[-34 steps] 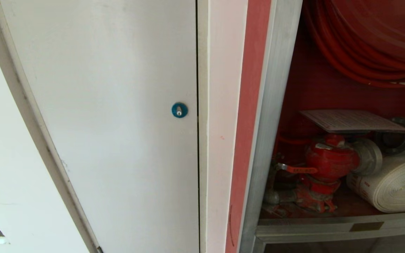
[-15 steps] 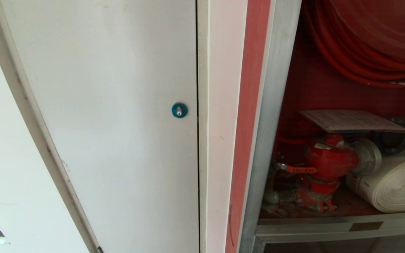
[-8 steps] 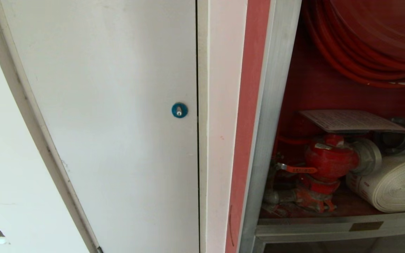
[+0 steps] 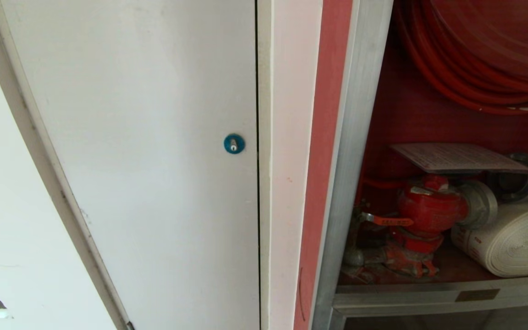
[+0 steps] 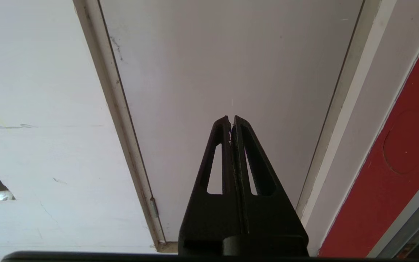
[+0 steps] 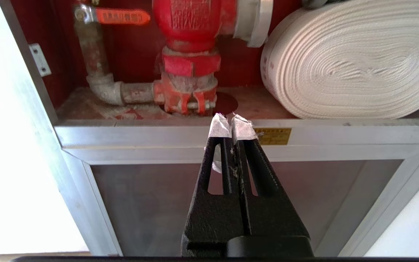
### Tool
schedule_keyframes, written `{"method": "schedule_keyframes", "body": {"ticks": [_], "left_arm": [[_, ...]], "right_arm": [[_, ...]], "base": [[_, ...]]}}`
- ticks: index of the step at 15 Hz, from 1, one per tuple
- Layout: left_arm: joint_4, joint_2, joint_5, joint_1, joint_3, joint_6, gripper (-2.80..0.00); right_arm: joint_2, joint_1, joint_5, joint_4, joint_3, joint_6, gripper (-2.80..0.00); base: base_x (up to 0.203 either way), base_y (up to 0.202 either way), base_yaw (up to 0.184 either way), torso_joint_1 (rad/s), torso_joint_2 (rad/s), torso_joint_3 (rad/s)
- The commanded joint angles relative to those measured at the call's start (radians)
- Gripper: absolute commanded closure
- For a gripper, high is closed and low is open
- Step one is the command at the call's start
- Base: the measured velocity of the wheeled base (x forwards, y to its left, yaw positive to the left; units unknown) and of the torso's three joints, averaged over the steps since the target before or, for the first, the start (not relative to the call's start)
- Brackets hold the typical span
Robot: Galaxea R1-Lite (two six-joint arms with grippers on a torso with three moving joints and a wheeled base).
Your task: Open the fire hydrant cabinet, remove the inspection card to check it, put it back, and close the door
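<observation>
I see the fire hydrant cabinet (image 4: 360, 137) open, the inspection card (image 4: 456, 158) lying flat on the red valve (image 4: 431, 208), white panel (image 4: 154, 137) at 9 o'clock. Right gripper (image 6: 232, 118) is pinched closed and empty before the silver sill (image 6: 158, 136); left gripper (image 5: 230, 118) is closed too, facing the panel.

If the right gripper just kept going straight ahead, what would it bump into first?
Probably the silver front rail of the fire hydrant cabinet, just below the red valve. The shut right gripper points at that rail's top edge, though depth is hard to judge; slightly higher, it would reach the valve's base.

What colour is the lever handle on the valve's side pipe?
Orange-red, with small raised lettering: the lever handle shows best in the right wrist view.
</observation>
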Motion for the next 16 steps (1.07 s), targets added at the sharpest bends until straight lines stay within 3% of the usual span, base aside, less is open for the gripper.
{"method": "schedule_keyframes", "body": {"ticks": [1, 13, 16], "left_arm": [[0.0, 0.001, 0.0, 0.0, 0.0, 0.0, 0.0], [0.0, 0.001, 0.0, 0.0, 0.0, 0.0, 0.0], [0.0, 0.001, 0.0, 0.0, 0.0, 0.0, 0.0]], "right_arm": [[0.0, -0.001, 0.0, -0.026, 0.04, -0.002, 0.0], [0.0, 0.003, 0.049, -0.026, 0.068, -0.007, 0.0], [0.0, 0.003, 0.044, -0.032, 0.068, 0.03, 0.0]], "base": [[0.0, 0.0, 0.0, 0.0, 0.0, 0.0], [0.0, 0.0, 0.0, 0.0, 0.0, 0.0], [0.0, 0.0, 0.0, 0.0, 0.0, 0.0]]}}
